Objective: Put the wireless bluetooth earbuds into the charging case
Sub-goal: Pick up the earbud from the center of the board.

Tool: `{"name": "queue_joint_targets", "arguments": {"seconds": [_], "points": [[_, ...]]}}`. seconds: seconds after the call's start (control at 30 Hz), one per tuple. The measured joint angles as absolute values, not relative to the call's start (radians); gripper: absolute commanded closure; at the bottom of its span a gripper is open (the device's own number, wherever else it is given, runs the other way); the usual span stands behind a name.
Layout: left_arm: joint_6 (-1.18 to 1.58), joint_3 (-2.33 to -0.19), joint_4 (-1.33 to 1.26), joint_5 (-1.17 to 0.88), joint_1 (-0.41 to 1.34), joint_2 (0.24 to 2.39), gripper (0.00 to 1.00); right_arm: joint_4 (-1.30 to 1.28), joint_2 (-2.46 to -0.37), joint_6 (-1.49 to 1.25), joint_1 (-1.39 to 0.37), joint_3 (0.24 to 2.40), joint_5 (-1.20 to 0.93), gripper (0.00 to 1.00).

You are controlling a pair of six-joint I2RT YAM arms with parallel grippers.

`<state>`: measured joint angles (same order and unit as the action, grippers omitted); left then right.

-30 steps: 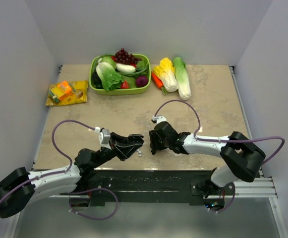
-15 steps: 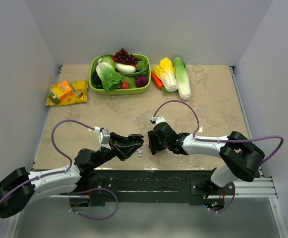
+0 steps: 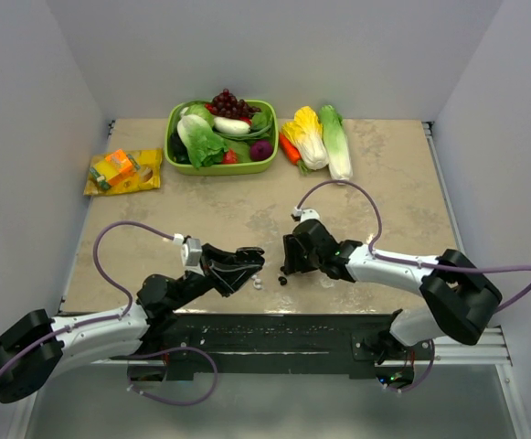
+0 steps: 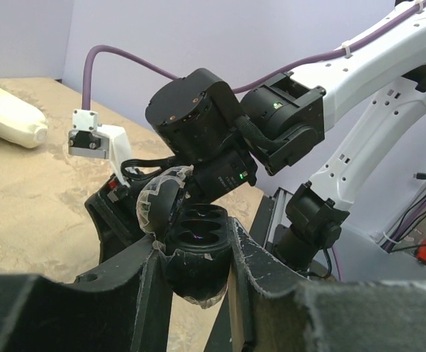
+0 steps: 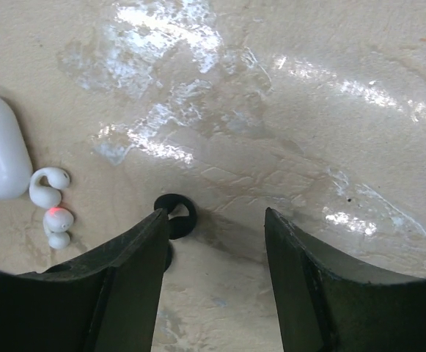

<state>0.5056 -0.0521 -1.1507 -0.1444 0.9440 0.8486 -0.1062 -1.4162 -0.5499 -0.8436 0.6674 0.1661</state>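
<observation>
My left gripper [image 3: 243, 266] is shut on an open black charging case [image 4: 198, 238] and holds it above the table with its lid [image 4: 156, 205] tipped back. The case's sockets look empty. My right gripper [image 3: 291, 263] is open and low over the table. In the right wrist view [image 5: 213, 220] a black earbud [image 5: 176, 217] lies on the table against the tip of its left finger. The black earbud also shows in the top view [image 3: 282, 280]. Two white earbuds [image 5: 51, 198] lie further left, and show in the top view [image 3: 259, 283] between the grippers.
A white oblong case [image 5: 0, 158] lies beside the white earbuds. A green bowl [image 3: 221, 167] of vegetables, loose cabbages [image 3: 324, 137] and a yellow snack packet [image 3: 123, 171] are at the back. The black base rail [image 3: 274, 329] runs along the near edge.
My right gripper has moved a little to the right and back. A black earbud now shows on the table by its tip. The left arm has not moved.
</observation>
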Motion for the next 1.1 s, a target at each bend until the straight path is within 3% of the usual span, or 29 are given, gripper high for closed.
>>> {"name": "queue_joint_targets", "arguments": {"seconds": [1.1], "points": [[0.506, -0.052, -1.165, -0.145, 0.944, 0.868, 1.00, -0.066, -1.481, -0.537, -0.869, 0.669, 0.137, 0.50]]}}
